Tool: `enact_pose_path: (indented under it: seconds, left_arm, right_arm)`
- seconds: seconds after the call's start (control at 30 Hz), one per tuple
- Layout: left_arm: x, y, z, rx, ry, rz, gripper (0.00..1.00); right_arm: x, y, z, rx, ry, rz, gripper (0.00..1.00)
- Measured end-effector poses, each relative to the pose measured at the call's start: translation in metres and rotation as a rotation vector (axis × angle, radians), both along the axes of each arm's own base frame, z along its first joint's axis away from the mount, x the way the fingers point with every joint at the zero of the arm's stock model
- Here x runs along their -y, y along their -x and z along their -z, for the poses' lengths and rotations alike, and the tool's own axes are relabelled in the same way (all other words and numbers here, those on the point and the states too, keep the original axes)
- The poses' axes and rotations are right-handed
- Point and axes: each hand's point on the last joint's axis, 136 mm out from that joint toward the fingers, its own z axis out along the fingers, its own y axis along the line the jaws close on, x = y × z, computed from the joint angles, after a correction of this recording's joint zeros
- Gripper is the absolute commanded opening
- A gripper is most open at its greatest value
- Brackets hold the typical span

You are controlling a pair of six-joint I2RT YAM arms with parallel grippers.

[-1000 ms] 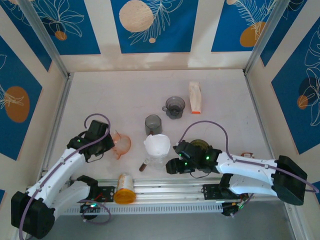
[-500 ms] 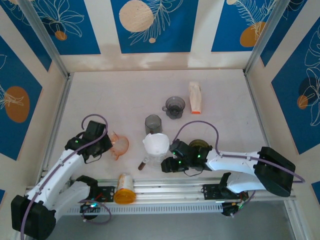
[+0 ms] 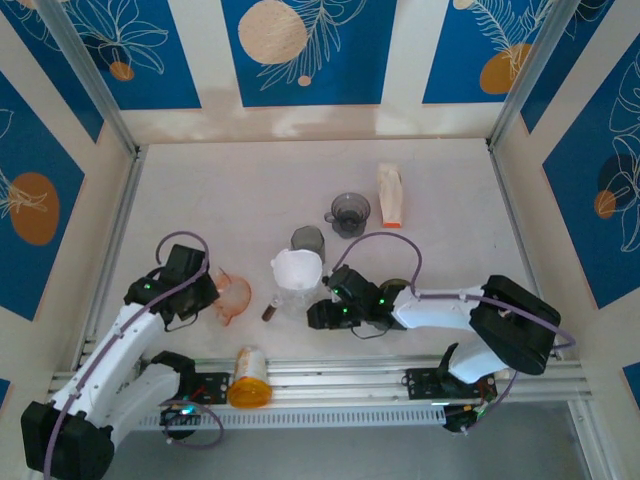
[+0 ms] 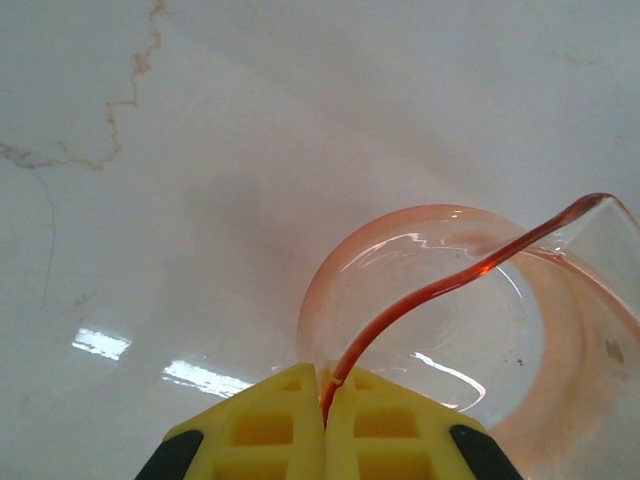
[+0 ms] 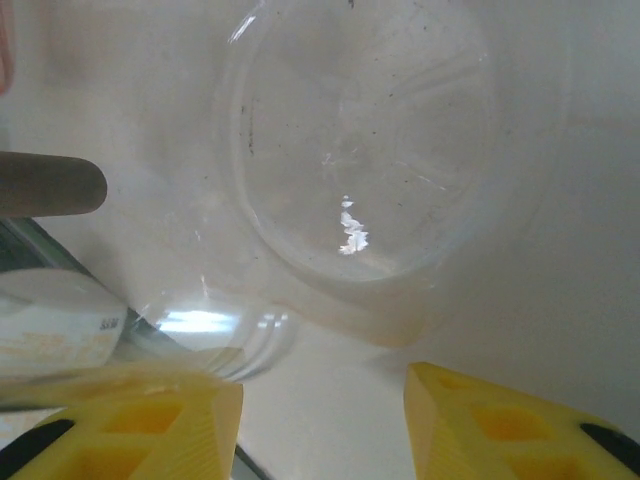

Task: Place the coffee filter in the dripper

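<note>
1. Table (image 3: 230, 200), pale marbled top. The far strip is bare up to the back wall. The side walls are well apart from both arms. An aluminium rail (image 3: 340, 375) runs along the near edge, and an orange-lidded jar (image 3: 250, 377) lies on its side there.

2. White paper cone filter (image 3: 297, 268). It sits in a clear glass vessel (image 3: 299, 298) (image 5: 360, 150) near table centre. The mouth is up, the point is down inside the glass, and the long axis is roughly upright.

3. Orange translucent plastic jug (image 3: 232, 298) (image 4: 560, 340). It stands left of the vessel and apart from it, tipped to one side. A strip of bare top lies between them, with a brown stub handle (image 3: 268, 313) (image 5: 50, 185) in it.

4. Left gripper (image 3: 203, 293) (image 4: 325, 405). The yellow fingers (image 4: 265, 430) are pinched together on the jug's rim.

5. Right gripper (image 3: 315, 315) (image 5: 322, 420). It is low, just right of the vessel. The fingers are spread wide, with the glass base ahead of them. Contact with the glass cannot be told.

6. Behind the vessel:
   - a grey tumbler (image 3: 307, 240) close by
   - a grey handled mug (image 3: 350, 213) farther back
   - a white packet with an orange end (image 3: 391, 195) farther back
</note>
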Motion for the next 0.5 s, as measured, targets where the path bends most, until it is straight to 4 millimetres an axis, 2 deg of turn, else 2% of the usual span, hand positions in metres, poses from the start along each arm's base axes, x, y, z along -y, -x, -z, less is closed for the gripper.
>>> enact_pose_path:
  seconds: [0.5]
  left_arm:
    - [-0.017, 0.008, -0.006, 0.014, -0.015, -0.065, 0.00]
  right_arm:
    - [-0.057, -0.075, -0.011, 0.051, -0.069, 0.045, 0.44]
